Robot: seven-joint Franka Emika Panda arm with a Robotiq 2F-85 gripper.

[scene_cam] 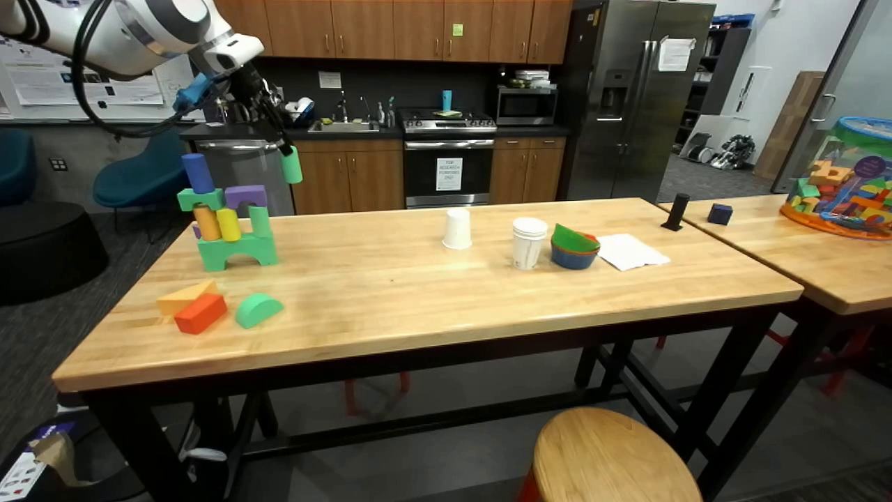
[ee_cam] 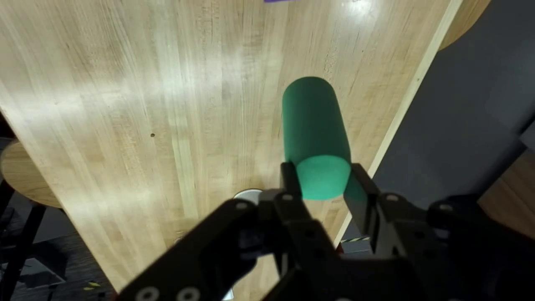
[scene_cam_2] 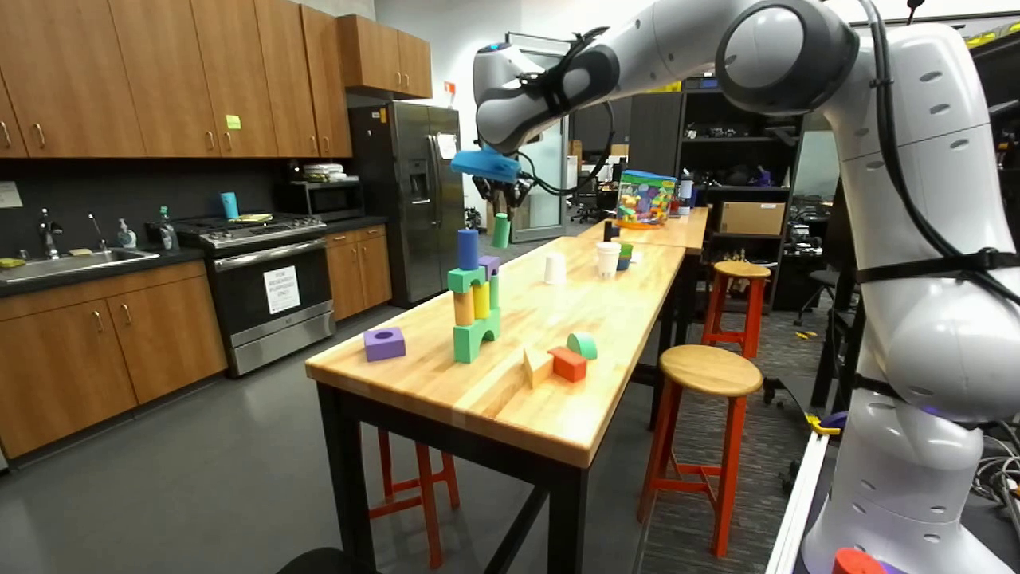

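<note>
Dark fingers [ee_cam: 291, 179], closest to the wrist camera, are closed on a green cylinder [ee_cam: 315, 129], which hangs over the counter [ee_cam: 200, 104], toward its right-hand long edge in that view. In both exterior views the green cylinder is slightly tilted and apart from the block tower [scene_cam: 228, 224], topped by a blue cylinder [scene_cam: 198, 173]. Near the counter's left short edge in an exterior view lie a triangle [scene_cam: 185, 296], a red block [scene_cam: 201, 313] and a green half-round [scene_cam: 258, 309]; toward the right short edge stand an upturned cup [scene_cam: 457, 229], stacked cups [scene_cam: 528, 244] and nested bowls [scene_cam: 573, 259]. A purple block [scene_cam_2: 384, 347] with a hole sits near a corner.
</note>
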